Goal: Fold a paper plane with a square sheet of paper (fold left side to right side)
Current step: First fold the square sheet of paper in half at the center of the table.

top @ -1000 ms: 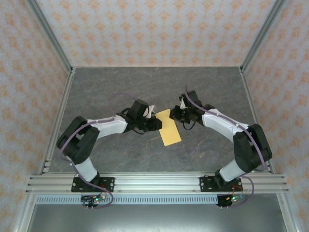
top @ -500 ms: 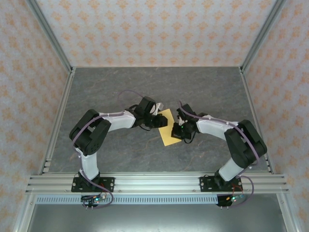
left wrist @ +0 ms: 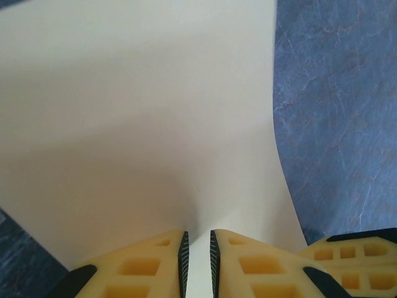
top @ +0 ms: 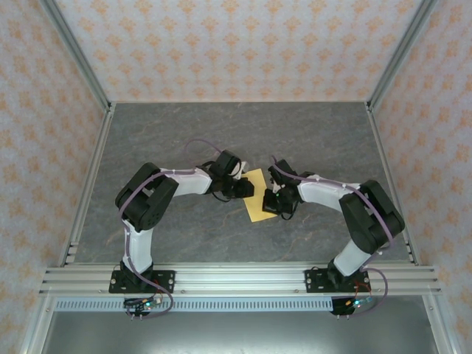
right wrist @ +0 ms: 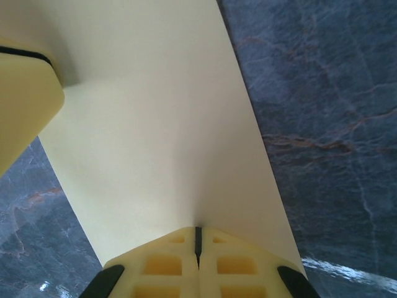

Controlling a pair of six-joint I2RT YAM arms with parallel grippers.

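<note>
The left gripper (left wrist: 197,249) has its two yellow fingers drawn almost together. Only a thin slot is left between the black pads (left wrist: 183,251), and the square sheet of paper (left wrist: 136,112) shows through that slot, not pinched. From the slot the sheet spreads away from the wrist camera as a broad pale-yellow surface. It bows gently, and its right edge curves against the grey marbled table (left wrist: 338,124).

The right gripper (right wrist: 197,239) is fully closed, pads meeting in a single dark line on the near edge of the same sheet. The paper puckers slightly where it enters the pads, then widens out and up across that view. A blunt yellow finger (right wrist: 25,105) of the other arm presses against the sheet at the upper left.

From above, the two grippers face each other near the middle of the table. The sheet lies between them, its left side under the left arm's tip and its right side under the right arm's tip. A yellow corner points toward the arm bases. Patterned peach wallpaper (top: 221,44) backs the table, and an aluminium rail (top: 236,279) runs along the near edge.
</note>
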